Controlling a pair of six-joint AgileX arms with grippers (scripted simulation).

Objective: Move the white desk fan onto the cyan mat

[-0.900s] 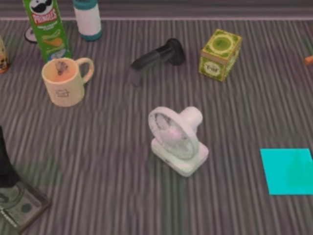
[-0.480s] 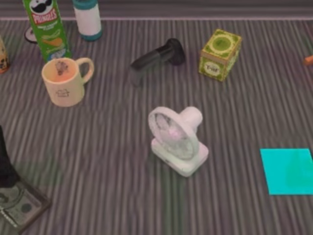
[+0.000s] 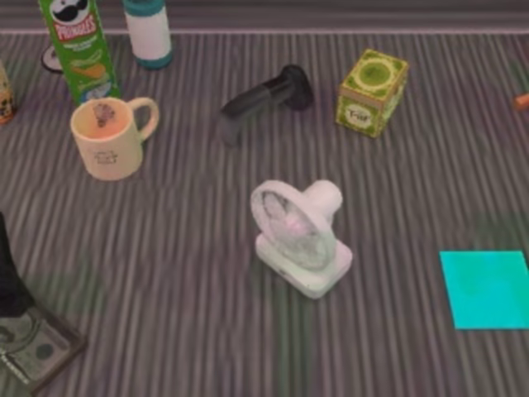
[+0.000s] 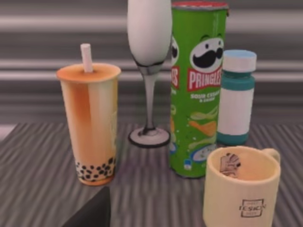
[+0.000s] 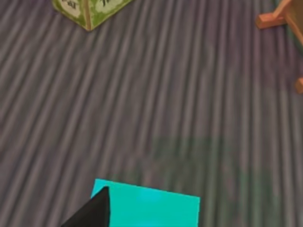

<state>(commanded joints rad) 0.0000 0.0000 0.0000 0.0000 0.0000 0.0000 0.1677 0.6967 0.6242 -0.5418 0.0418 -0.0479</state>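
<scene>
The white desk fan (image 3: pixel 299 238) stands upright on its rounded base in the middle of the table, grille facing front-left, with nothing touching it. The cyan mat (image 3: pixel 488 289) lies flat and bare near the right edge, well to the right of the fan. It shows again in the right wrist view (image 5: pixel 151 208), just beyond a dark piece of my right gripper (image 5: pixel 90 213). My right arm is out of the top view. My left arm (image 3: pixel 7 277) stays at the left edge, its gripper (image 4: pixel 92 213) facing the drinks and far from the fan.
A cream mug (image 3: pixel 107 136), a Pringles can (image 3: pixel 78 50) and a white-capped teal bottle (image 3: pixel 149 33) stand at the back left. A black handled tool (image 3: pixel 264 99) and a green box (image 3: pixel 372 91) sit behind the fan. A bubble tea cup (image 4: pixel 90 127) and a wine glass (image 4: pixel 149 71) stand far left.
The fan and the left arm have not moved.
</scene>
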